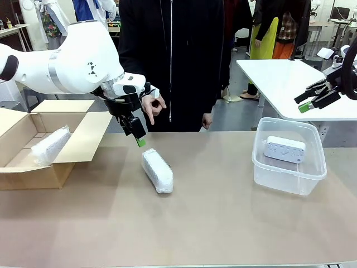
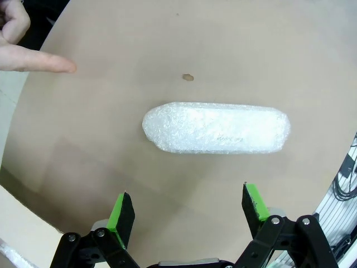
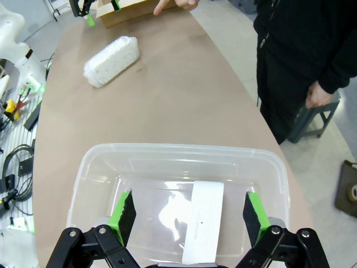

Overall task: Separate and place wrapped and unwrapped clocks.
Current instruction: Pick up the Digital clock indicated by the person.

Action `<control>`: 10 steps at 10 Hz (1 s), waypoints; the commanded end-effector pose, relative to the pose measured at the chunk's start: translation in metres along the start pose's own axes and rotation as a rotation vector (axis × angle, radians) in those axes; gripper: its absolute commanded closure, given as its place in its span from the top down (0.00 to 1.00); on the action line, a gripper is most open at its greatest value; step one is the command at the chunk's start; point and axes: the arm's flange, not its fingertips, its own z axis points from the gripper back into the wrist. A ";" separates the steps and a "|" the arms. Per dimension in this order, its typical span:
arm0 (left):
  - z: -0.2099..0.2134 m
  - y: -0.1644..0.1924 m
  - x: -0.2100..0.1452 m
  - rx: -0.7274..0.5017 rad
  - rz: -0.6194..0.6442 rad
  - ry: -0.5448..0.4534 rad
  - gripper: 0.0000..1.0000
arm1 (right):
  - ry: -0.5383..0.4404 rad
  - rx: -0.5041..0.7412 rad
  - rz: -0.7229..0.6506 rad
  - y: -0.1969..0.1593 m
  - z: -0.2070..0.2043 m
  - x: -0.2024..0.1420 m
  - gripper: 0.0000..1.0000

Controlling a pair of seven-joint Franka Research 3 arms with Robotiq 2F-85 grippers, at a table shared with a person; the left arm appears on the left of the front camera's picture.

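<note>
A wrapped clock [image 2: 216,128] lies on the brown table [image 1: 223,223] just below the left gripper [image 2: 189,209], whose jaws stand apart and empty. The right gripper [image 3: 189,209], jaws also apart, hovers above the clear tub [image 3: 89,167] holding the bare white clock [image 3: 202,220]. Another wrapped clock [image 1: 50,145] sits in the cardboard box [image 1: 33,173].

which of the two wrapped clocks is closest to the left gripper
The wrapped clock lying on the bare table, just below the open left gripper. The other wrapped clock sits farther off, inside the cardboard box.
</note>
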 end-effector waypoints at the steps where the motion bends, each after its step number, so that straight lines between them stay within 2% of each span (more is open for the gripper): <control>1: 0.000 0.000 0.000 0.000 0.005 -0.001 1.00 | -0.001 0.001 -0.001 0.001 0.000 0.000 1.00; 8: 0.000 0.000 0.000 -0.001 0.001 0.000 1.00 | -0.001 0.001 -0.001 0.001 0.000 0.000 1.00; 10: -0.009 -0.002 0.004 0.058 0.187 -0.121 1.00 | -0.001 0.001 -0.001 0.001 0.000 0.000 1.00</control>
